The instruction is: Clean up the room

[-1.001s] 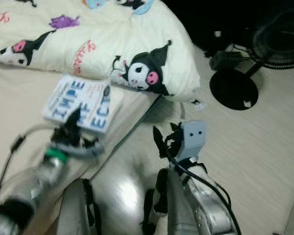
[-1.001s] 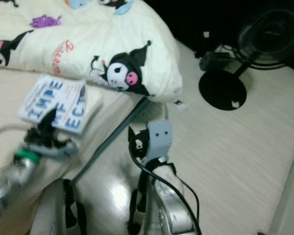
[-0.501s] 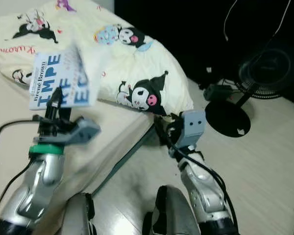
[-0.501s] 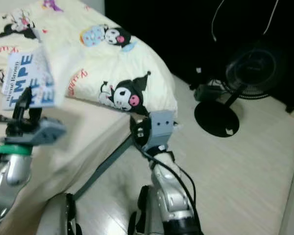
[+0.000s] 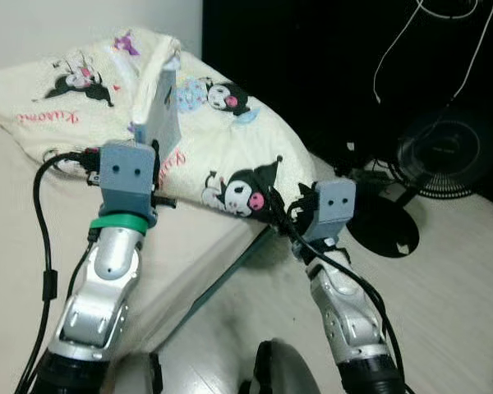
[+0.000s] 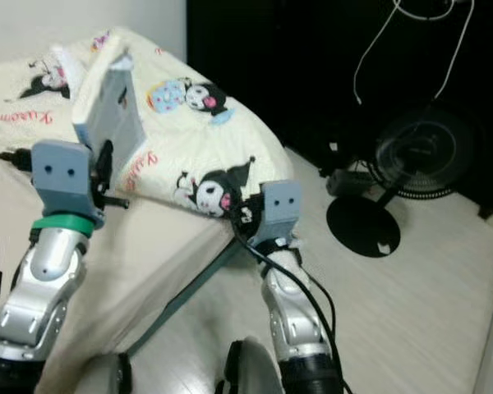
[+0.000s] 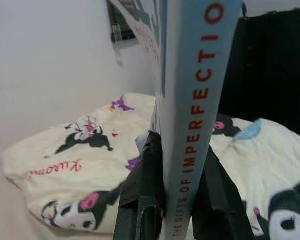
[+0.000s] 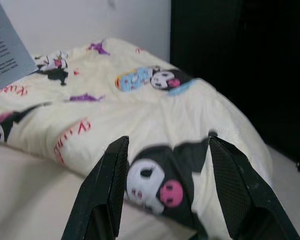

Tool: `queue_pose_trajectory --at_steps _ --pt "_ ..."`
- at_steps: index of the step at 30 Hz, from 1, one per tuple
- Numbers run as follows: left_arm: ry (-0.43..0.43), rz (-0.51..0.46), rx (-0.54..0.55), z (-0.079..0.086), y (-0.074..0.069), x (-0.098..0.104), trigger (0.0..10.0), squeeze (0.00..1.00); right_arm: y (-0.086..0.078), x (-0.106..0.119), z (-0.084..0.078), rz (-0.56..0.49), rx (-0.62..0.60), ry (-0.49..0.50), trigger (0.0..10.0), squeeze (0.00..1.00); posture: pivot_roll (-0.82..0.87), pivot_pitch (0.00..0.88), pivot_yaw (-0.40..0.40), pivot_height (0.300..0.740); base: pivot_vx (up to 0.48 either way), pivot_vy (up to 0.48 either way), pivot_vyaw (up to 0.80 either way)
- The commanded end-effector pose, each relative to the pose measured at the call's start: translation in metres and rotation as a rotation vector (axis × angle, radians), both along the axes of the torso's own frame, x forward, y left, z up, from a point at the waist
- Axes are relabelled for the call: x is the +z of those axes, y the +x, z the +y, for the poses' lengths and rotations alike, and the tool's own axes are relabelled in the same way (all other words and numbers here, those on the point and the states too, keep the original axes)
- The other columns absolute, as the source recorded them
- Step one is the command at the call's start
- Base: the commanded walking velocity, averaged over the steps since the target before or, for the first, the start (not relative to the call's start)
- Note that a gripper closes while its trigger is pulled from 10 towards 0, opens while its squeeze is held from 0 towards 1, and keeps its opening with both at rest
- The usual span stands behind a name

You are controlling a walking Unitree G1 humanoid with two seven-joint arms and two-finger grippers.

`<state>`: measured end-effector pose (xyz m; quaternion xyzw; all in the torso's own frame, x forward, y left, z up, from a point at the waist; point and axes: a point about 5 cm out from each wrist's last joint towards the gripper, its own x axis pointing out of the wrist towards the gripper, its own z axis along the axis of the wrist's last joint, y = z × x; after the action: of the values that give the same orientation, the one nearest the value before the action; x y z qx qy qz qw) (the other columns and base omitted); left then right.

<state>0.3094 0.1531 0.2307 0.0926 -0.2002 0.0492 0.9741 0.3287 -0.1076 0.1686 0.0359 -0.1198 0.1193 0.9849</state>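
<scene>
Left gripper (image 7: 177,165), fingers pinching the book (image 5: 160,103), has raised it upright, upper left. Right gripper (image 8: 165,190) spread, idle. Book now ready for carrying off.

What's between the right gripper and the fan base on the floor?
In the right eye view, bare pale floor lies between the right gripper and the fan base.

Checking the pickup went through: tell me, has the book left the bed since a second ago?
Yes. The left hand has raised the book off the mattress, above the comforter.
</scene>
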Motion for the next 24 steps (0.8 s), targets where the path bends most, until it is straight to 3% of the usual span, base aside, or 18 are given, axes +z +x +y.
queue_pose_trajectory --at_steps 1,14,24 --pt "0.002 -0.001 -0.01 0.0017 0.0009 0.0014 10.0 0.0 0.0009 -0.0041 -0.0027 0.01 -0.013 0.006 10.0 0.0 0.02 0.035 -0.041 0.683 0.0 0.0 0.0" --pt "-0.004 0.047 -0.045 -0.0004 0.0037 -0.0019 10.0 0.0 0.0039 -0.0053 -0.0045 0.005 -0.03 0.009 10.0 0.0 0.01 0.031 -0.035 0.74 0.0 0.0 0.0" --pt "-0.015 0.064 -0.056 -0.0009 0.0043 -0.0038 10.0 0.0 0.0042 -0.0067 -0.0072 -0.002 -0.076 0.003 10.0 0.0 0.01 0.031 -0.034 0.74 -0.1 0.0 0.0"
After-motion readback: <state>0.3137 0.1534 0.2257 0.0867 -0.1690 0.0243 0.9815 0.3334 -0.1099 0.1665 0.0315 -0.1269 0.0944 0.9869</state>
